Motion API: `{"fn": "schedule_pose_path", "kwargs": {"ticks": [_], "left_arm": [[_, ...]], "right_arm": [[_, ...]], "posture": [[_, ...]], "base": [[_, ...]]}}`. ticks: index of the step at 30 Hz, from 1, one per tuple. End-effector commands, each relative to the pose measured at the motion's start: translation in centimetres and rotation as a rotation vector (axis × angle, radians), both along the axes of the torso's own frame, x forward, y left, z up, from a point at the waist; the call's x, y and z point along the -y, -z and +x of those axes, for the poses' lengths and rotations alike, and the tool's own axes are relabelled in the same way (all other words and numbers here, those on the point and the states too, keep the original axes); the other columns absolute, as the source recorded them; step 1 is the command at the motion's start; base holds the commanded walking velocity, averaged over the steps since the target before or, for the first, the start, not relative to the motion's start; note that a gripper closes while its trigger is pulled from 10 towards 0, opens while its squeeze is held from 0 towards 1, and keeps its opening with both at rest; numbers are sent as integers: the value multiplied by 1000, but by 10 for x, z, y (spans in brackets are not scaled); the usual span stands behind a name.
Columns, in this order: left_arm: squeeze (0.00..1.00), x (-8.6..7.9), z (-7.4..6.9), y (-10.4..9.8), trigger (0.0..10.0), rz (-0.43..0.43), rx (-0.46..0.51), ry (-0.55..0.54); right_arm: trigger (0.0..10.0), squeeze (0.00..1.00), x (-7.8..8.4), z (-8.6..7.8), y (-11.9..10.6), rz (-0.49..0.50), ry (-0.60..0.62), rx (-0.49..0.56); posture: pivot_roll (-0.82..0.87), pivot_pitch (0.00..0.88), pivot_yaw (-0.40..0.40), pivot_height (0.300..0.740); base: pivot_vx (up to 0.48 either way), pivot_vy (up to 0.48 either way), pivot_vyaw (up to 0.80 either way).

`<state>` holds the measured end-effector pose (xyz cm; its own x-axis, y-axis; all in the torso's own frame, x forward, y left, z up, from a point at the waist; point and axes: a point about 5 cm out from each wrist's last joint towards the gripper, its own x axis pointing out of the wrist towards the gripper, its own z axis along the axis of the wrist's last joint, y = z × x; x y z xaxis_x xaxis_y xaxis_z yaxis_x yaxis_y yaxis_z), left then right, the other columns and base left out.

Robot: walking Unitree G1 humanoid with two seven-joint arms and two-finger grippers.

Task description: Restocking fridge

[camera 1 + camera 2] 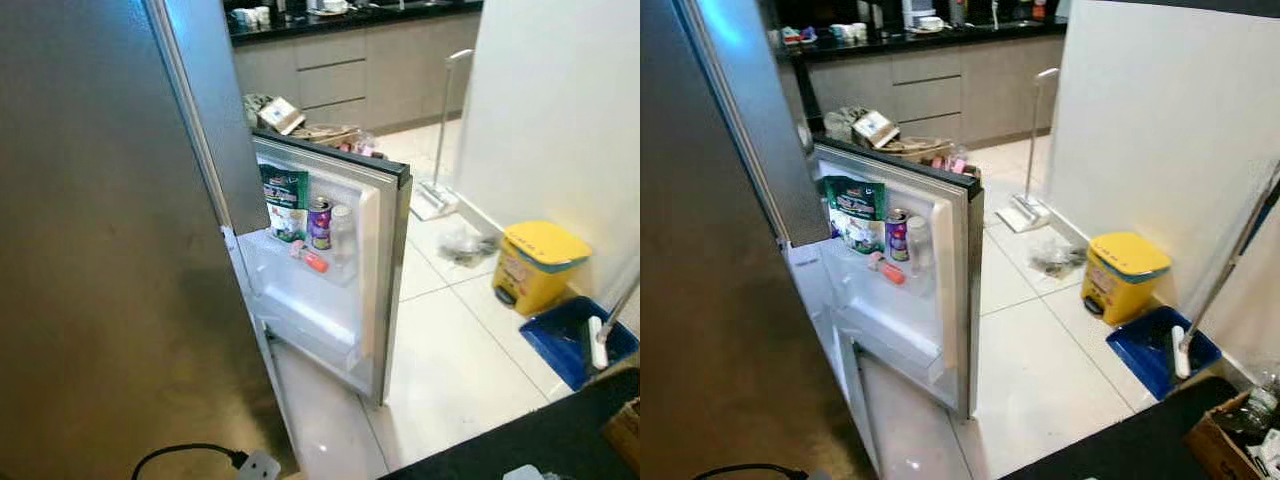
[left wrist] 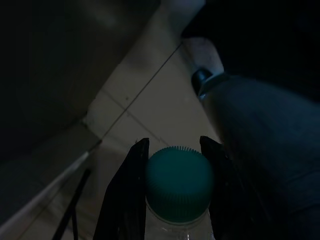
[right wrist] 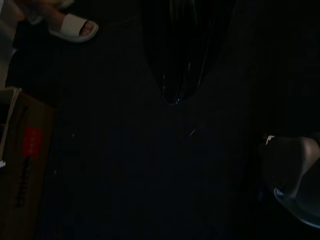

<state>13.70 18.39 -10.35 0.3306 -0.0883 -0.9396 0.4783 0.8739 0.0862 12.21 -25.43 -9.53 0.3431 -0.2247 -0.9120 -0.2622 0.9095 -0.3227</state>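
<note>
The small fridge door [image 1: 385,260] stands wide open. Its upper door shelf [image 1: 340,272] holds a green packet [image 1: 284,200], a purple can [image 1: 319,222], a clear bottle [image 1: 343,232] and a small red item [image 1: 312,260]; the lower shelf looks bare. In the dim left wrist view, my left gripper [image 2: 175,142] is shut on the neck of a clear bottle with a teal cap [image 2: 180,182], held low above the tiled floor. My right gripper [image 3: 172,97] hangs in shadow, its fingers meeting in one tip with nothing between them.
A tall grey fridge panel [image 1: 100,250] rises at the left. A yellow bin [image 1: 540,265], blue dustpan [image 1: 575,340] and mop [image 1: 440,190] stand by the white wall. A black worktop [image 1: 520,440] with a cardboard box [image 1: 1225,440] lies at front right. A person's sandalled foot [image 3: 72,25] is nearby.
</note>
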Motion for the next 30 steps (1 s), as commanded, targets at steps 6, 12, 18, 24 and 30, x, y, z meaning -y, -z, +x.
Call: {"fn": "schedule_pose_path", "kwargs": {"ticks": [6, 12, 18, 24, 30], "left_arm": [[0, 7, -11, 4, 10000, -28, -48, 0], [0, 8, -11, 4, 10000, -31, -50, -1], [0, 8, -11, 4, 10000, -33, -50, 0], [0, 9, -11, 5, 10000, -34, -50, 3], [0, 10, -11, 4, 10000, -32, -49, 6]], "right_arm": [[10000, 0, -4, -1, 1, 12, -12, -3], [10000, 0, -4, -4, 2, 14, -10, -11], [10000, 0, -5, -4, 3, 24, -6, -4], [10000, 0, -7, -5, 3, 61, 13, 3], [10000, 0, -10, -5, 4, 98, 24, 5]], "posture": [[-22, 0, -4, 740], [-24, 0, -3, 740], [-24, 0, -3, 740], [-22, 0, -4, 740], [-22, 0, -5, 740]], "base": [[0, -216, 0], [0, -477, 0], [0, -480, 0], [0, -480, 0], [0, -480, 0]]}}
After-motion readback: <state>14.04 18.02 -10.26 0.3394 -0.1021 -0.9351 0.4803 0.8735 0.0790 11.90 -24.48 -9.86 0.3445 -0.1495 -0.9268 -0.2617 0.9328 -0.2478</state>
